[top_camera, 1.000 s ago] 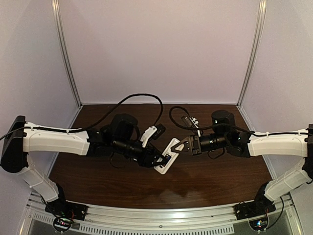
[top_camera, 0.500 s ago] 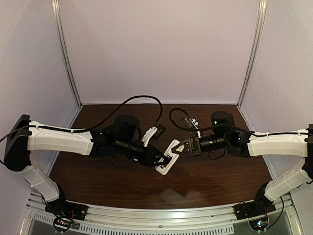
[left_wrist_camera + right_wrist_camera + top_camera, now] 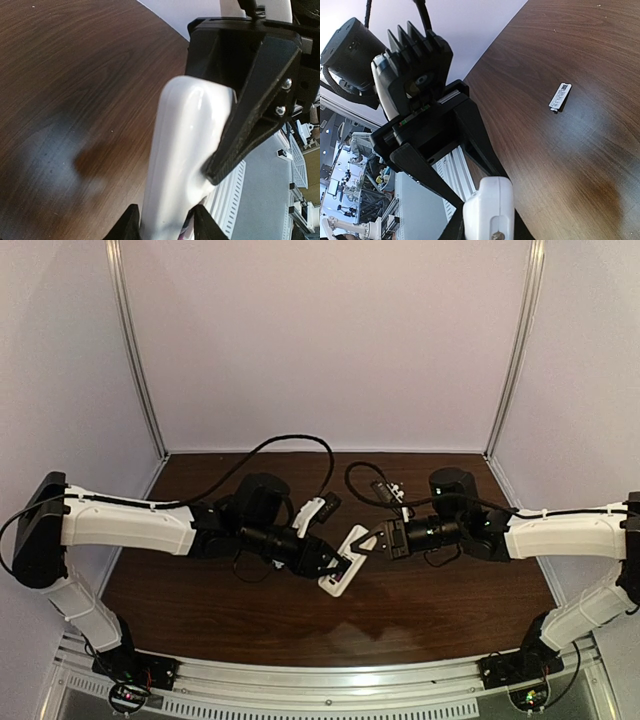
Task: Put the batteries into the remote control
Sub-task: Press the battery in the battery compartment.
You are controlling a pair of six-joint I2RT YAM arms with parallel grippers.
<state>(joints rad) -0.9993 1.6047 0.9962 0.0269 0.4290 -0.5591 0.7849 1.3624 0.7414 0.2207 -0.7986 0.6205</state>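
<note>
Nearest the arm bases, we are noting only the dark brown wood-grain surface (image 3: 250, 625). Over its middle the two arms are meeting. The small white elongated plastic remote control (image 3: 175, 165) is sitting slanted between them. It appears to be lifted off the surface, though we cannot confirm the gap.

The left gripper (image 3: 335, 562) is straddling the nearer end with its jaws partly closed. We cannot tell whether it is gripping the casing or only flanking it. The right gripper (image 3: 371, 540) is clamping narrowly on the farther end.

We are judging the step in hand to be the seating of a battery, with the right arm steadying the handset. The batteries are not showing plainly in any view. A purplish sliver (image 3: 184, 232) between the casing and a left finger may be one, but it is too small to confirm.

The recessed battery bay is not presenting itself clearly to any camera, so we are reporting its contents as undetermined.

In our judgement, the next move is calling for a firm hold by the right gripper and a straight, gentle press from the left.

Farther out, a small white rectangular strip with a printed label (image 3: 560, 96) is lying flat on the surface, well apart from both grippers. We are taking it to be possibly the bay cover.
</note>
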